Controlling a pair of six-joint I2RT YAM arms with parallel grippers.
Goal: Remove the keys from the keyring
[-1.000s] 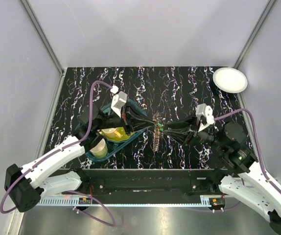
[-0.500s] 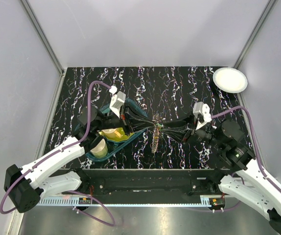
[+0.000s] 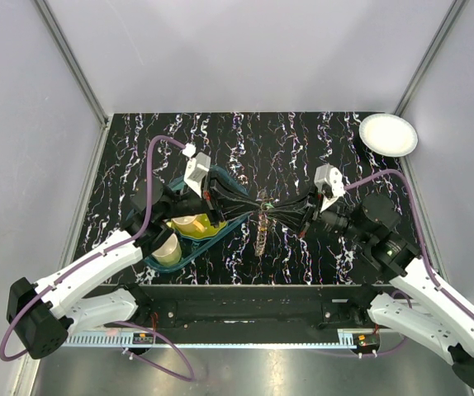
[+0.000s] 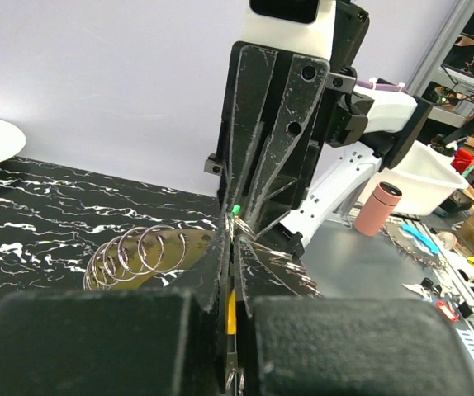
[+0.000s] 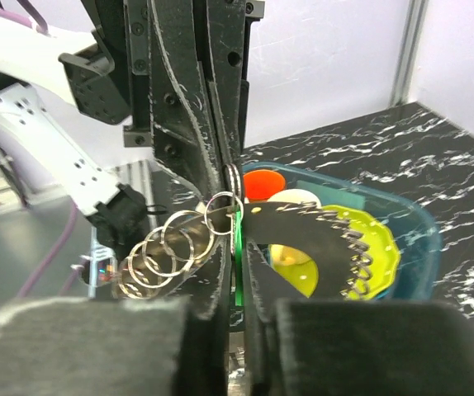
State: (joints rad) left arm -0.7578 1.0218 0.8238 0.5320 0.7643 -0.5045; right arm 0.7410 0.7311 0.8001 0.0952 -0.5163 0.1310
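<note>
The keyring (image 3: 260, 235) is a floppy chain of linked silver rings. It hangs from the point where both grippers meet above the middle of the table. My left gripper (image 3: 253, 205) is shut, and its tips pinch the top ring in the right wrist view (image 5: 233, 180). My right gripper (image 3: 274, 206) is shut on a green-headed piece (image 5: 237, 239) of the bunch. A dark toothed key (image 5: 328, 235) sticks out to the right of it. The rings (image 4: 138, 252) also show left of my left gripper (image 4: 229, 235), with a yellow strip between its fingers. They trail left of my right gripper (image 5: 239, 227) too.
A teal tray (image 3: 189, 257) holding yellow, white and orange pieces sits under the left arm; it shows behind the key in the right wrist view (image 5: 419, 235). A white plate (image 3: 388, 134) stands at the far right corner. Grey walls enclose the table.
My right gripper has moved left and away from the near edge, closing up tip to tip with the left gripper. The hanging rings have shifted slightly with them.
</note>
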